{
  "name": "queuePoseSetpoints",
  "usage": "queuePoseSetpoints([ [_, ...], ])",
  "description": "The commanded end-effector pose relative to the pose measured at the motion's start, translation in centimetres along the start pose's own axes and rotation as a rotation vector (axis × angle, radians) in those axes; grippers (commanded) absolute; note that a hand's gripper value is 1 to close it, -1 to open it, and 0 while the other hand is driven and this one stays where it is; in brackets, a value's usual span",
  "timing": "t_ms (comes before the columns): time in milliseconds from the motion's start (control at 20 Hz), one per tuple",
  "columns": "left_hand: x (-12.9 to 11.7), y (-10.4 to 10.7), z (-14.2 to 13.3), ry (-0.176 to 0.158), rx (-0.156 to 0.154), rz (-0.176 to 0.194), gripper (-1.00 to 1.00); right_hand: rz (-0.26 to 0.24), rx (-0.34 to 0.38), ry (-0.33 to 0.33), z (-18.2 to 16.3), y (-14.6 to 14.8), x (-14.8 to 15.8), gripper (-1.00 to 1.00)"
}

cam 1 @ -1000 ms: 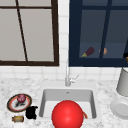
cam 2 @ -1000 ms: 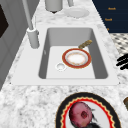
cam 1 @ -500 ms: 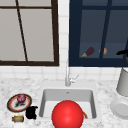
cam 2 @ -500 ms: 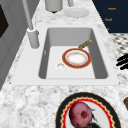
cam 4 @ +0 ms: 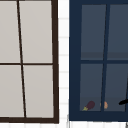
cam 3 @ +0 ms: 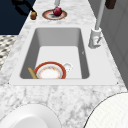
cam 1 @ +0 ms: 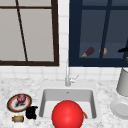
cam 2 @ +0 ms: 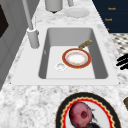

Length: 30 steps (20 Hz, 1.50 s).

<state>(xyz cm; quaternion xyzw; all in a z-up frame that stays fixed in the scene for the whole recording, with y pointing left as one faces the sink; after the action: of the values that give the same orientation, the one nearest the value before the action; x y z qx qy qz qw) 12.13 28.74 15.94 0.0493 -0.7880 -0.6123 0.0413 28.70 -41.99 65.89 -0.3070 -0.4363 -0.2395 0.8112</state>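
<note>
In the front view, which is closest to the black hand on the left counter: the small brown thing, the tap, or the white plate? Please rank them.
From the left hand, by the sink's left front corner:
1. Small brown thing, just left of the hand.
2. Tap, behind the sink, to the hand's right.
3. White plate, far right of the counter.

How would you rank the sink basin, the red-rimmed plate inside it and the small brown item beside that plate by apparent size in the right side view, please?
1. Sink basin, clearly largest.
2. Red-rimmed plate on the basin floor.
3. Small brown item at the plate's left edge, smallest.
</note>
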Motion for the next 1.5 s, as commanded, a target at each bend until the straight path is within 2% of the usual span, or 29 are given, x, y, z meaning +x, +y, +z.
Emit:
queuePoseSetpoints([
  [0, 0.0, 0.0, 0.0, 0.0, 0.0, 0.0, 0.0, -0.009, 0.008, 0.011, -1.8, 0.9, 0.6, -1.0],
  [100, 0.0, 0.0, 0.0, 0.0, 0.0, 0.0, 0.0, -0.011, -0.008, 0.0, -2.8, 2.0, 0.9, -1.0],
  [300, 0.0, 0.0, 0.0, 0.0, 0.0, 0.0, 0.0, -0.058, -0.052, -0.013, -4.4, 2.9, 1.5, -1.0],
  [450, 0.0, 0.0, 0.0, 0.0, 0.0, 0.0, 0.0, -0.059, -0.038, -0.031, -5.2, 2.4, 1.8, -1.0],
  [700, 0.0, 0.0, 0.0, 0.0, 0.0, 0.0, 0.0, -0.038, 0.003, -0.113, -5.3, 2.8, 1.0, -1.0],
  [750, 0.0, 0.0, 0.0, 0.0, 0.0, 0.0, 0.0, -0.038, 0.008, -0.129, -5.4, 2.9, 1.0, 1.0],
  [800, 0.0, 0.0, 0.0, 0.0, 0.0, 0.0, 0.0, -0.011, 0.03, -0.143, -5.2, 2.7, 0.9, 1.0],
  [850, 0.0, 0.0, 0.0, 0.0, 0.0, 0.0, 0.0, -0.018, 0.069, -0.139, -5.2, 2.3, 0.9, 1.0],
  [1050, 0.0, 0.0, 0.0, 0.0, 0.0, 0.0, 0.0, 0.034, 0.036, -0.174, -4.8, 0.9, 0.2, 1.0],
  [1250, 0.0, 0.0, 0.0, 0.0, 0.0, 0.0, 0.0, 0.049, 0.011, -0.194, -4.2, -0.3, -0.4, 1.0],
  [1350, 0.0, 0.0, 0.0, 0.0, 0.0, 0.0, 0.0, 0.026, -0.004, -0.204, -2.5, -2.8, -1.9, 1.0],
  [1450, 0.0, 0.0, 0.0, 0.0, 0.0, 0.0, 0.0, 0.035, -0.03, -0.209, -1.6, -3.1, -2.7, 1.0],
])
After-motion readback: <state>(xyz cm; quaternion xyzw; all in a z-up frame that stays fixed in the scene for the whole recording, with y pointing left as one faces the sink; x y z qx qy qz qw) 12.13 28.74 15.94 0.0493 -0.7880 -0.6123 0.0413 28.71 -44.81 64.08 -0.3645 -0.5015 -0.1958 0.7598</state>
